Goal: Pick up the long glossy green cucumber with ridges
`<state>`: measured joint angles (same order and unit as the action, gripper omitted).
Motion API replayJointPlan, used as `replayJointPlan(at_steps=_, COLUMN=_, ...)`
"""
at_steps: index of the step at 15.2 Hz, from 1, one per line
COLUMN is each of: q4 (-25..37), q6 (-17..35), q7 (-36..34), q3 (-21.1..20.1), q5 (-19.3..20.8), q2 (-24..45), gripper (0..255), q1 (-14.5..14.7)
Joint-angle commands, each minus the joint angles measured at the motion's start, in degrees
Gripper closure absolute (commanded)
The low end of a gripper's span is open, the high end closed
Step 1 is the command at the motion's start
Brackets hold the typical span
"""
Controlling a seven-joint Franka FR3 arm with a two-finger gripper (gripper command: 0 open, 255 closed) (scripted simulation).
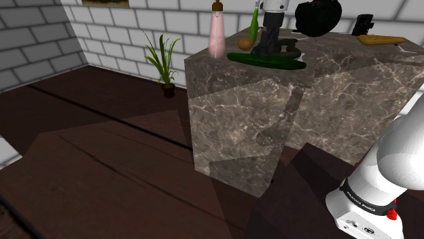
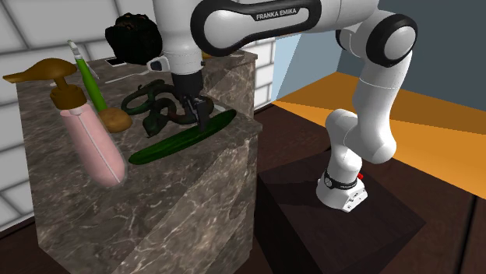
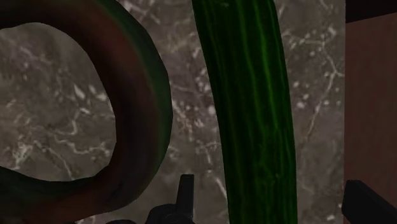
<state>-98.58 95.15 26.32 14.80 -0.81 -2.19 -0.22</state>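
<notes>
Fingers: the two black fingers (image 3: pixel 186 194) are spread wide apart and point down at the desk (image 3: pixel 63 114).
Where the cucumber is: the cucumber (image 3: pixel 254 114) lies flat on the desk, right between the two fingers, about in the middle of the gap.
Touching: in the wrist view there is a bit of bare desk between each finger and the cucumber, so neither finger touches it.
Direction: the cucumber runs straight away from the fingers, and both its ends stick out far past them.
How the cucumber looks: long, dark green and shiny, with thin lighter green lines and small ridges running along it.
Other side of one finger: a thick, dark green and brown curly loop (image 3: pixel 143 95) lies there.
Other side of the other finger: the desk ends and the brown floor (image 3: pixel 372 95) shows.
</notes>
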Motion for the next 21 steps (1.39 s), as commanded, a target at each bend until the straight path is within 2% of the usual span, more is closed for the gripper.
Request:
replayJointPlan(at_steps=1, q4=-1.7, q6=1.54, q7=0.1, q3=0.03, q5=0.05, q2=-0.19, gripper=0, q1=-0.03)
replayJointPlan(at_steps=4, q4=-3.03, q6=2.78, q7=0.1, q3=0.03, q5=0.07, q2=-0.29, gripper=0, q1=-0.03)
replayJointPlan(at_steps=5, q4=-3.12, q6=2.8, q7=0.06, q3=0.0, q5=0.09, q2=-0.36, gripper=255, q1=-0.01)
replayJointPlan(at_steps=14, q4=-3.03, q6=2.78, q7=0.1, q3=0.02, q5=0.07, q2=-0.28, gripper=255, q1=-0.04)
replayJointPlan(at_steps=21, q4=3.19, q6=-2.77, q7=0.13, q3=0.06, q5=-0.1, q2=0.42, gripper=255, q1=-0.07)
